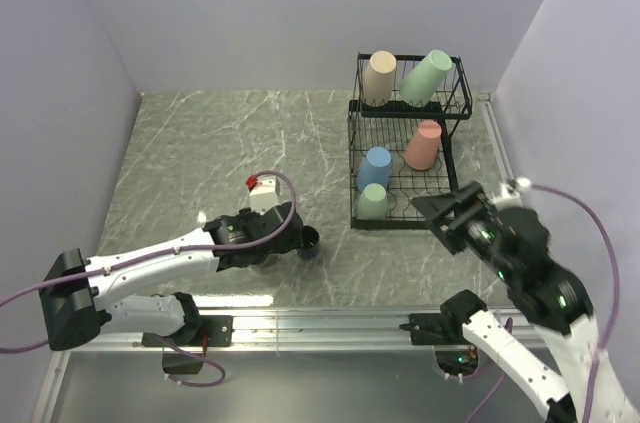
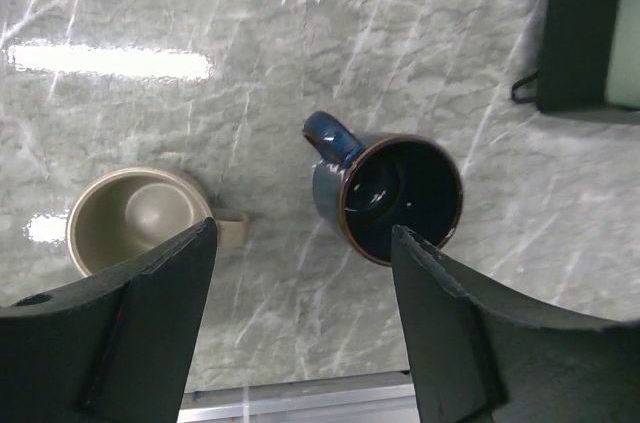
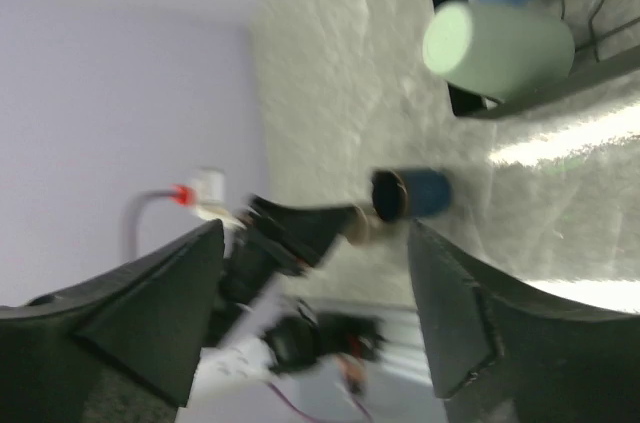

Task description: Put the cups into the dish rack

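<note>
The fingers (image 2: 150, 323) of the left gripper (image 2: 302, 243) are spread wide and hold nothing. They hang over the table (image 2: 300, 43), not touching either mug. The navy mug (image 2: 390, 198) stands open side up at about 1 o'clock from the gap. The tan mug (image 2: 135, 218) is at about 10 o'clock, partly behind one finger.

The right gripper (image 1: 432, 211) is wide open and empty too, up in the air at 5 o'clock from the dish rack (image 1: 353, 158). Five tumblers (image 1: 423, 145) sit in the rack, which is at 2 o'clock from the left gripper.

I think the step now is picking a mug. Next, the arm must slide over one mug, go down, pinch its wall and carry it to the rack.
</note>
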You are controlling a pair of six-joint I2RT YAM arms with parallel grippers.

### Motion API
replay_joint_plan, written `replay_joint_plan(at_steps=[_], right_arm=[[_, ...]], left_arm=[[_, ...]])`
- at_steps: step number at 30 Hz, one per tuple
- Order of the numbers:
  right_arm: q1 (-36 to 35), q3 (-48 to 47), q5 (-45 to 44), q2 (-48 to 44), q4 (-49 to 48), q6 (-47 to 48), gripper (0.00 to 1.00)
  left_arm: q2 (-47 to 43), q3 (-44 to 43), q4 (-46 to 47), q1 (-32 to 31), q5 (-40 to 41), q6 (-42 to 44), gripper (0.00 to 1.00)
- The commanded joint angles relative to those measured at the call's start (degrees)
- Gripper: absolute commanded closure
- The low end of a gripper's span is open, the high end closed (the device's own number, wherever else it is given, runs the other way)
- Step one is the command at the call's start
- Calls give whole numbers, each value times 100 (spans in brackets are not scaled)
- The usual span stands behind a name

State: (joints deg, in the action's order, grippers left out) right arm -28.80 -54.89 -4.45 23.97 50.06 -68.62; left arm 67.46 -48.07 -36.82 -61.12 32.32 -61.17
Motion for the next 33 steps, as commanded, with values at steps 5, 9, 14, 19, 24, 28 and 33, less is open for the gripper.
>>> replay_joint_plan(at_steps=[5, 9, 14, 19, 24, 28, 33], right_arm=[[-1678, -1084, 69, 2682, -66, 1308, 22], [-2411, -1252, -136, 3578, -374, 1105, 20], [-2587, -1269, -29, 4230, -735, 1175, 20], [-2605, -1138, -293, 4021, -805, 1000, 20], [-2605, -787, -680, 3388, -551, 789, 20], [-2596, -453, -838, 2686, -323, 543, 20], [-2605, -172, -926, 2105, -67, 306, 21]], left_arm=[[-707, -299, -211, 478, -305, 192, 21], [-1190, -413, -607, 715, -418, 272, 21], [-1569, -160, -758, 777, -734, 350, 21], [-1658, 316, -151, 795, -1385, 571, 27], [-1097, 553, 499, 795, -1728, 650, 30], [-472, 448, 1017, 795, -1843, 773, 31], [397, 237, 1265, 804, -1878, 896, 32]])
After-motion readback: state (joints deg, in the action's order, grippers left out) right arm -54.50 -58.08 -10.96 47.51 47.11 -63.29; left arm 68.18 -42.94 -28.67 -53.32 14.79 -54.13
